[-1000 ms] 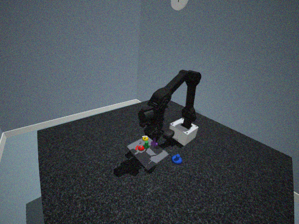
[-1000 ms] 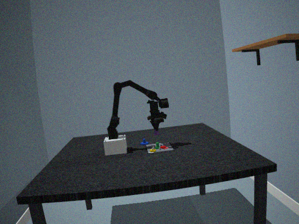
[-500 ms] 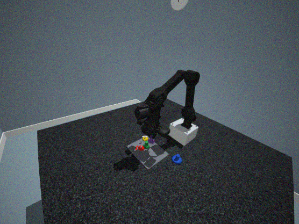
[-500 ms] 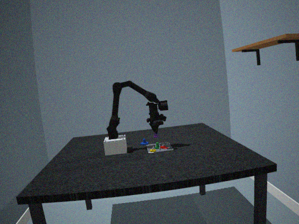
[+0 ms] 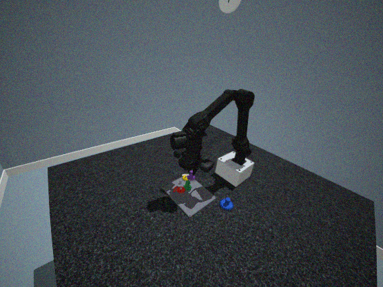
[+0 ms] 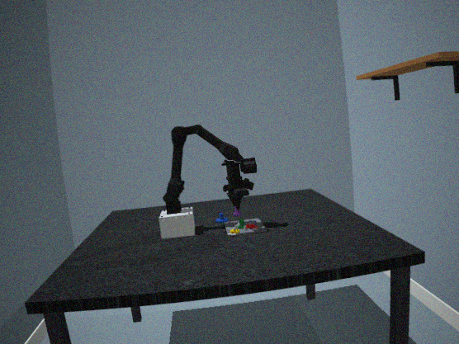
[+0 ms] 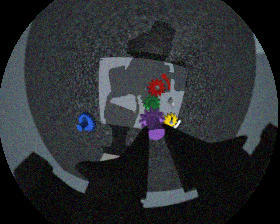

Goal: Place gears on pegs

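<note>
Six-jointed matte-black robot arm, slender links between bulkier rounded joints; dark two-fingered gripper, tapering towards its tips; short black cylinder at its three o'clock in the exterior view; boxy pale-grey base, white-topped, with small dark spots.

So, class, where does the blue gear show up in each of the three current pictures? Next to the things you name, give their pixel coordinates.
Top: blue gear (image 5: 226,204) (image 6: 221,219) (image 7: 85,123), right of the board's near corner.
Exterior: left of the board, behind it.
Wrist: left of the board.
Shared landmark: the grey board (image 5: 190,213) (image 6: 255,220) (image 7: 103,75).
</note>
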Tool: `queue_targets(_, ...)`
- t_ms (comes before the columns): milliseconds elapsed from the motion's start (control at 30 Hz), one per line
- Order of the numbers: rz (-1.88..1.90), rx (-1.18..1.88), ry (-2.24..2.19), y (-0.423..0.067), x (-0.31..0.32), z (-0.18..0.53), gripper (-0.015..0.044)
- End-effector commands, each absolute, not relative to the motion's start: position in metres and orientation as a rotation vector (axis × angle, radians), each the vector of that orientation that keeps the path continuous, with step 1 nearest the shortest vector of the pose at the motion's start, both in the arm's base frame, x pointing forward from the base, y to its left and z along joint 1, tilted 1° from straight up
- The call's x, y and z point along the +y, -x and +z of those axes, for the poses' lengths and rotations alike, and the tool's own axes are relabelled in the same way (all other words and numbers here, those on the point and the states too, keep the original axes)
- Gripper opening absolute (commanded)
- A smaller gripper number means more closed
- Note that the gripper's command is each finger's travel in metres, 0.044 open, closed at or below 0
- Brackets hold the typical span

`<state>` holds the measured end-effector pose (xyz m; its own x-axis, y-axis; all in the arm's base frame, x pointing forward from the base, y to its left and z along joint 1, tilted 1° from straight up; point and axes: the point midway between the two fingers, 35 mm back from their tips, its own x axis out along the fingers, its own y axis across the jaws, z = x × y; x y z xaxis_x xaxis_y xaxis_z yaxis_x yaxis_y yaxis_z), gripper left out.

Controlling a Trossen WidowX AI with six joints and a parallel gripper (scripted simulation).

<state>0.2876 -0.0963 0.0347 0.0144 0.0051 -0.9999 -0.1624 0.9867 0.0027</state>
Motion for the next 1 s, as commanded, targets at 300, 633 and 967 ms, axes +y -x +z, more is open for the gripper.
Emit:
queue_targets(300,0.129,1.561,0.131,-0.27,-0.12,0.024,0.0)
queue_targets(633,0.128,1.561,0.131,-0.27,-0.121,0.026,0.0)
queue_targets(967,0.21,1.554,0.214,-0.27,-0.121,0.026,0.0)
